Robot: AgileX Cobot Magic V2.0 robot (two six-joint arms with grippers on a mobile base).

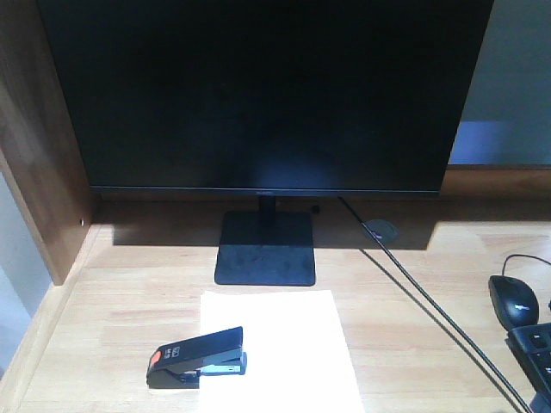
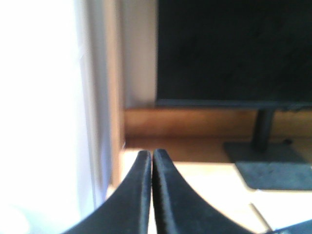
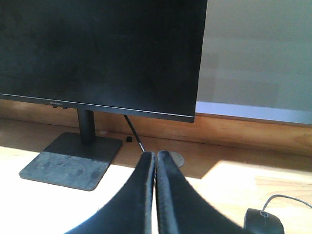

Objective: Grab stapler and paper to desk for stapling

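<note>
The white paper [image 1: 275, 344] lies flat on the light wood desk [image 1: 120, 301], just in front of the monitor base. The black stapler [image 1: 198, 355] with an orange-red patch at its rear sits on the desk with its front end over the paper's left edge. Neither arm shows in the front view. My left gripper [image 2: 152, 155] is shut with nothing between its fingers, held above the desk's left end near the brown side panel. My right gripper [image 3: 156, 156] is also shut and empty, above the desk to the right of the monitor base.
A large black monitor [image 1: 267, 95] on a square base [image 1: 265, 249] stands at the back. A black cable [image 1: 430, 314] runs diagonally across the desk. A black mouse [image 1: 514, 299] and a keyboard corner [image 1: 538, 348] lie at the right. The brown side panel [image 1: 39, 146] walls the left.
</note>
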